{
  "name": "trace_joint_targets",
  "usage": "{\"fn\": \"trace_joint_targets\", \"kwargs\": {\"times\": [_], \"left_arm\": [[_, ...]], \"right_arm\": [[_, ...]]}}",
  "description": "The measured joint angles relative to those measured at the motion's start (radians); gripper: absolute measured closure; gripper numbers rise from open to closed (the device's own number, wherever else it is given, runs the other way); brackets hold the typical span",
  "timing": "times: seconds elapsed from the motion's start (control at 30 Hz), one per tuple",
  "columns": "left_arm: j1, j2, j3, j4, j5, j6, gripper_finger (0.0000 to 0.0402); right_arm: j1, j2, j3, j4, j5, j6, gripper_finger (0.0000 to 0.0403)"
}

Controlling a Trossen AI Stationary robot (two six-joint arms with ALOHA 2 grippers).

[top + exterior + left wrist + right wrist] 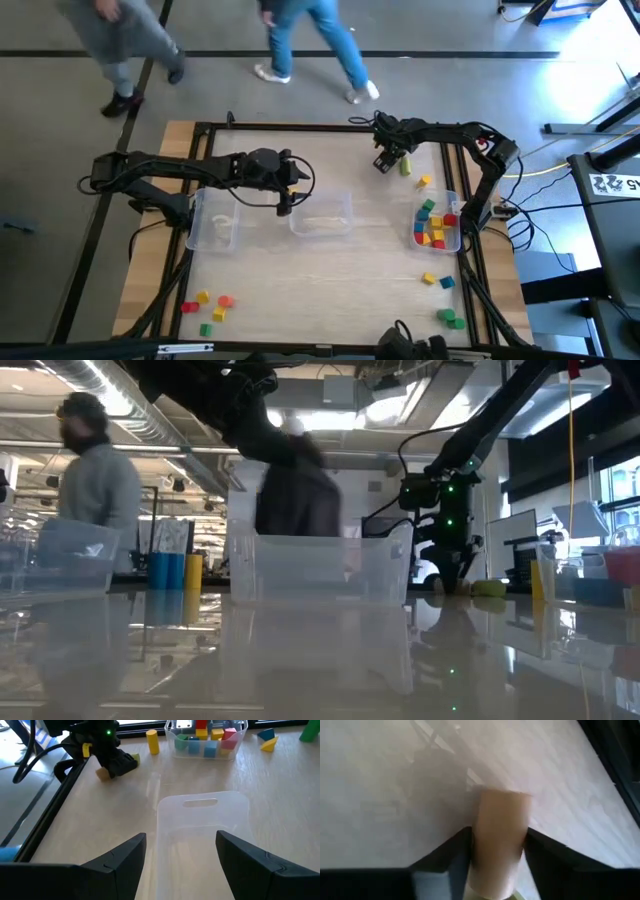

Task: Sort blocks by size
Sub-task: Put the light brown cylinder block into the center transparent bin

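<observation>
Blocks lie in several heaps around the middle bin [322,215]: a few well off toward its near-left bench [330,270] corner, some to its near right, and a good many already inside the right bin [437,226]. The step in hand is at the far right corner of the bench, beyond that right bin. There the right pincer [496,851] stands over a tan cylinder [499,840], its two dark fingers [451,851] down either side of it and seemingly touching its flanks. I judge the grasp is just being made; whether it is firm I cannot tell.

To do it well, the fingers should press square on the round sides, low enough that the piece does not squirt out or tip, and the lift should go straight up before any swing. A green block [405,167] sits just beside it, and a yellow cylinder [152,741] stands nearer the right bin; the carry should clear both.

The left pincer [181,854] hangs over the middle bin with its fingers spread wide and nothing between them.
</observation>
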Motion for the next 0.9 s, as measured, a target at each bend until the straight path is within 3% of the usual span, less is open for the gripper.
{"fn": "trace_joint_targets", "kwargs": {"times": [0.1,0.43,0.6,0.9], "left_arm": [[0.000,0.000,0.000,0.000,0.000,0.000,0.0164],[0.000,0.000,0.000,-0.002,0.000,-0.012,0.0164],[0.000,-0.006,0.001,-0.035,0.000,-0.017,0.0164],[0.003,-0.127,0.001,-0.074,-0.026,0.015,0.0164]], "right_arm": [[0.001,0.000,0.000,0.003,-0.001,-0.046,0.0270],[0.047,-0.029,0.036,0.028,-0.026,-0.149,0.0272],[0.116,-0.087,0.078,0.055,-0.121,-0.185,0.0270],[0.300,-0.175,0.136,0.169,-0.314,-0.284,0.0266]]}}
